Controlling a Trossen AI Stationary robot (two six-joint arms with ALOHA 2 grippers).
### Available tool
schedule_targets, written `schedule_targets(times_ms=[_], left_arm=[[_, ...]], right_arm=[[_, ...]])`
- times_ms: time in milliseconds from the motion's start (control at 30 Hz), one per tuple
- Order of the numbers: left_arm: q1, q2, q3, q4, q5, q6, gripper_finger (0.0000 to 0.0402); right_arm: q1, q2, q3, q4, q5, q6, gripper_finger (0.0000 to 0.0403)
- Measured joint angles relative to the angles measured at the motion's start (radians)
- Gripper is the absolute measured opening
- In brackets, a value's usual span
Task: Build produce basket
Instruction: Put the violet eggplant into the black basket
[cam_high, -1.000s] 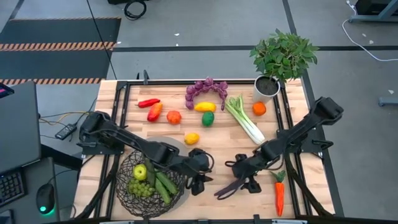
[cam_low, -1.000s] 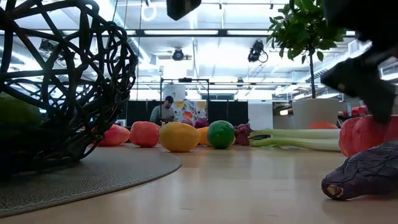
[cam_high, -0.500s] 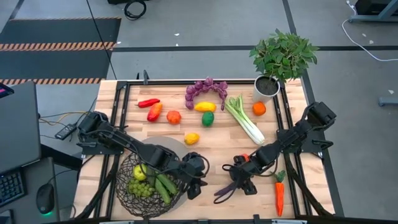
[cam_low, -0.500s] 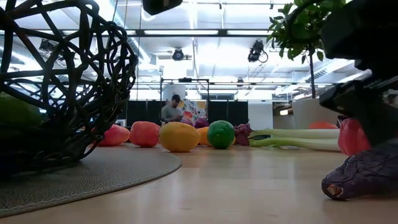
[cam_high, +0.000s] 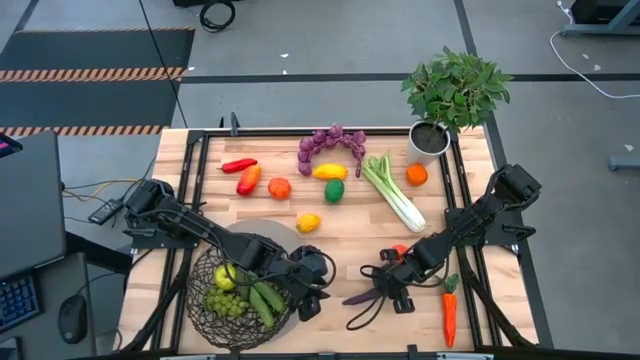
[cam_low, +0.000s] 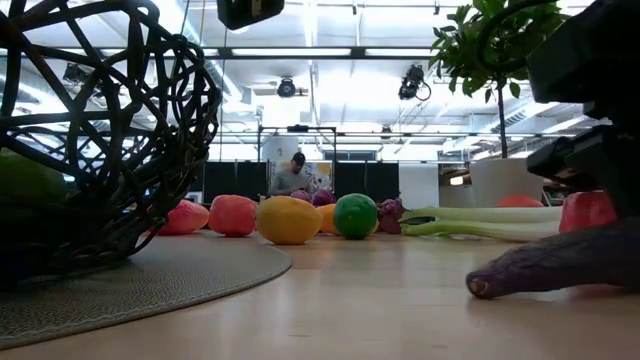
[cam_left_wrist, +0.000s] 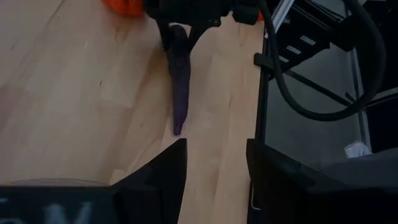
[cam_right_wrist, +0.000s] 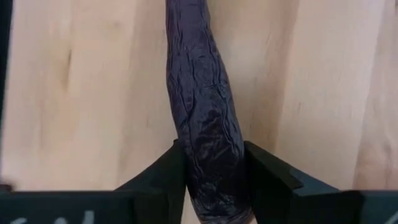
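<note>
basket (cam_high: 243, 297) front-left on counter (cam_high: 350, 235) | eggplant (cam_high: 362, 297) to its right | celery (cam_high: 394, 194) back-right beside potted plant (cam_high: 453, 100)

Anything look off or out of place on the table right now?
Nothing stands out. The right gripper has its jaws on the dark purple eggplant near the front edge, the basket sits upright on its mat with greens inside, and most of the remaining produce lies tidy at the back.
</note>
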Motion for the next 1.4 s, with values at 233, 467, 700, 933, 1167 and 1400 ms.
schedule_targets(times_ms=[233, 467, 700, 933, 1167, 1400], left_arm=[[0.0, 0.0, 0.0, 0.003, -0.067, 0.051, 0.0172], [0.039, -0.014, 0.0, 0.019, -0.108, 0.145, 0.0173], [0.104, -0.056, 0.001, 0.11, -0.139, 0.276, 0.0203], [0.166, -0.087, 0.001, 0.17, -0.144, 0.385, 0.0264], [0.201, -0.085, 0.001, 0.18, -0.098, 0.42, 0.031], [0.216, -0.077, 0.001, 0.097, -0.008, 0.426, 0.0319]], right_arm=[[-0.005, -0.068, 0.047, -0.049, -0.045, 0.027, 0.0132], [-0.066, -0.23, 0.158, -0.308, 0.063, 0.001, 0.0133], [-0.156, -0.334, 0.201, -0.375, 0.081, 0.065, 0.0133], [-0.213, -0.425, 0.212, -0.389, 0.109, 0.113, 0.0133], [-0.245, -0.435, 0.212, -0.363, 0.105, 0.13, 0.0133], [-0.276, -0.416, 0.211, -0.257, 0.095, 0.132, 0.0133]])
